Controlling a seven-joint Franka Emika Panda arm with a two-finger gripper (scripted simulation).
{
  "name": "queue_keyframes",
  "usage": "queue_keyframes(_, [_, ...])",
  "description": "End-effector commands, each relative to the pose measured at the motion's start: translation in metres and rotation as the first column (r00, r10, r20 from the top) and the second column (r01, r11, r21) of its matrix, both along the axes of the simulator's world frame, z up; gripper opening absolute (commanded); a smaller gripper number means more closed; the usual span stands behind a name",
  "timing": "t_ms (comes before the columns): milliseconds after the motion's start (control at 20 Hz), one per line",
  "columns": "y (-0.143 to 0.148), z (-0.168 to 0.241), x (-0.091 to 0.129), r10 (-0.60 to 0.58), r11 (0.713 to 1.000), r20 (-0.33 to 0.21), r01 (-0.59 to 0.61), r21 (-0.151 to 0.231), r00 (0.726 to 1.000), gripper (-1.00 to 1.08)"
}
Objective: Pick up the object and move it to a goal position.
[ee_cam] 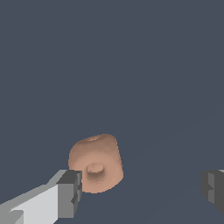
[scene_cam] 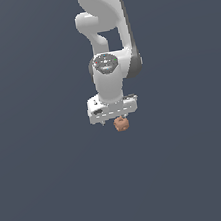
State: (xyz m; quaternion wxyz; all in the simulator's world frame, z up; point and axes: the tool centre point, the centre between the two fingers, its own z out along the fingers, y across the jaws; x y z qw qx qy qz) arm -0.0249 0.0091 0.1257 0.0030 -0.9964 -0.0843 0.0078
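While the orange-brown object (ee_cam: 96,162) sits below my wrist, what matters for the coming move is that it is not centred between my fingers: in the wrist view it lies close against one dark finger pad (ee_cam: 71,192), seemingly touching or just beside it, while the other pad (ee_cam: 213,186) stands well apart from it with bare surface (ee_cam: 131,65) between. My gripper (ee_cam: 142,189) is spread wide, far wider than the lump itself, and it has hold of nothing. The object is a squat, rounded stub with a small dimple at one end and a little nub on the face turned toward me; its length seems to run away from the camera, roughly across the line between my pads, though it is nearly as broad as long. From the exterior view it shows just under the white gripper bar (scene_cam: 113,107), slightly toward that view's right. I judge I should shift sideways to centre it before I close.
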Motion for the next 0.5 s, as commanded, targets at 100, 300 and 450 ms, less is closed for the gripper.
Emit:
queue_keyframes(100, [0.019, -0.02, -0.015, 0.119, 0.993, 0.008, -0.119, -0.003, 0.993, 1.0])
queue_keyframes(300, [0.03, -0.03, -0.025, 0.19, 0.982, 0.013, -0.189, -0.004, 0.982, 1.0])
queue_keyframes(450, [0.035, -0.035, -0.029, 0.219, 0.976, 0.015, -0.219, -0.005, 0.976, 1.0])
